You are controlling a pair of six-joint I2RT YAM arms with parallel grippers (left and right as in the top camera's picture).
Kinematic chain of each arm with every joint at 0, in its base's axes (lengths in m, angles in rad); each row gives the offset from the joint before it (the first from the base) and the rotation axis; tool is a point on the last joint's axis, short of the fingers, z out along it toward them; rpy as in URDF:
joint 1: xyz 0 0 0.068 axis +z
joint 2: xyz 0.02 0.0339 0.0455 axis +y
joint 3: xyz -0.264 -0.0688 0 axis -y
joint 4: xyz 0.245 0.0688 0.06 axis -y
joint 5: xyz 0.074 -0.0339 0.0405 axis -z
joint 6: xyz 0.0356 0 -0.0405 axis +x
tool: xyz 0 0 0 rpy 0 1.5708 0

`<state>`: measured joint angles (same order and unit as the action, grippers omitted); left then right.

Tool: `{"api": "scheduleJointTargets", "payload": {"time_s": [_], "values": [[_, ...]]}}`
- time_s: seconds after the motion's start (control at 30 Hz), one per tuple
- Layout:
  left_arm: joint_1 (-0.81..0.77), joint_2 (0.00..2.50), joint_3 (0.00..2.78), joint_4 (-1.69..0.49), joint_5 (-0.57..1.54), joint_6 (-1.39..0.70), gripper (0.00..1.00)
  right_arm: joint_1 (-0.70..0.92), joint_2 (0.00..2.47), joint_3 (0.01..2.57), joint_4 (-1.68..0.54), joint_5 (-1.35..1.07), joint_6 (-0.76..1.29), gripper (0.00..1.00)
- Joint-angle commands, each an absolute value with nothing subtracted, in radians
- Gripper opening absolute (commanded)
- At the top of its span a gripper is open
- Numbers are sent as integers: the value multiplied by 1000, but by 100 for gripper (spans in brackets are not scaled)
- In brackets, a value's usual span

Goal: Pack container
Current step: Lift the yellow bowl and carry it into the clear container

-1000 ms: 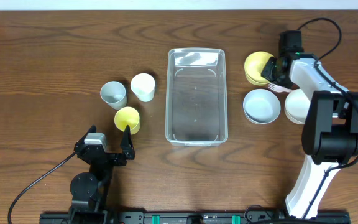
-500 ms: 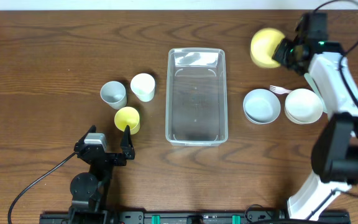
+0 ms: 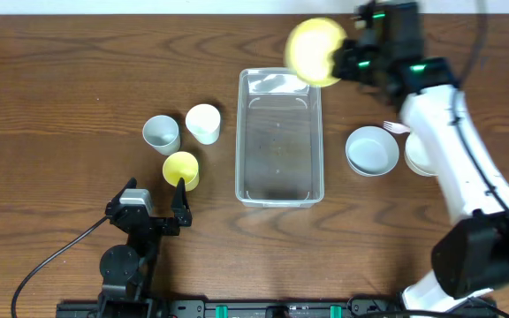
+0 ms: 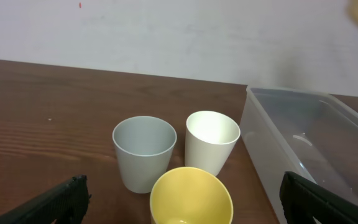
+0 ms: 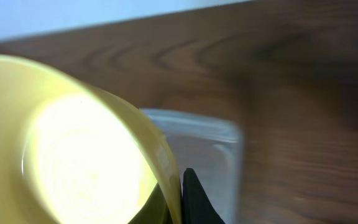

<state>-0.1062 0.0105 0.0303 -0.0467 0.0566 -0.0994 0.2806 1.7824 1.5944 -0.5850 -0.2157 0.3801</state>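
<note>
The clear container (image 3: 278, 141) stands empty in the middle of the table. My right gripper (image 3: 348, 60) is shut on the rim of a yellow bowl (image 3: 315, 51), held in the air tipped on its side over the container's far right corner. In the right wrist view the bowl (image 5: 73, 149) fills the left side, its rim pinched at my gripper (image 5: 182, 199), with the container (image 5: 207, 146) behind. My left gripper (image 3: 148, 205) rests open near the front edge, just in front of a yellow cup (image 3: 181, 169). In the left wrist view the gripper (image 4: 188, 208) holds nothing.
A grey-blue cup (image 3: 161, 133) and a white cup (image 3: 203, 123) stand left of the container. On its right sit a grey-blue bowl (image 3: 371, 150), a white bowl (image 3: 416, 155) partly under my right arm, and a pink fork (image 3: 396, 127).
My right arm has lifted the yellow bowl from its spot right of the container and carried it left, over the container's far end. The left arm has not moved.
</note>
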Motion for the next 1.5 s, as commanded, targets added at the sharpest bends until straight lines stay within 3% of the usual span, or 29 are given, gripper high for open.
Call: {"api": "scheduleJointTargets", "payload": {"time_s": [0.0,0.27,1.4,1.47], "values": [[-101,5,4,-65,60,-86,98,361,1831,1604,-578,-93,365,1],[-101,5,4,-65,60,-86,98,465,1947,1604,-577,35,389,1],[-101,5,4,-65,60,-86,98,466,2050,1600,-609,64,399,1],[-101,5,4,-65,60,-86,98,466,2050,1600,-609,64,399,5]]}}
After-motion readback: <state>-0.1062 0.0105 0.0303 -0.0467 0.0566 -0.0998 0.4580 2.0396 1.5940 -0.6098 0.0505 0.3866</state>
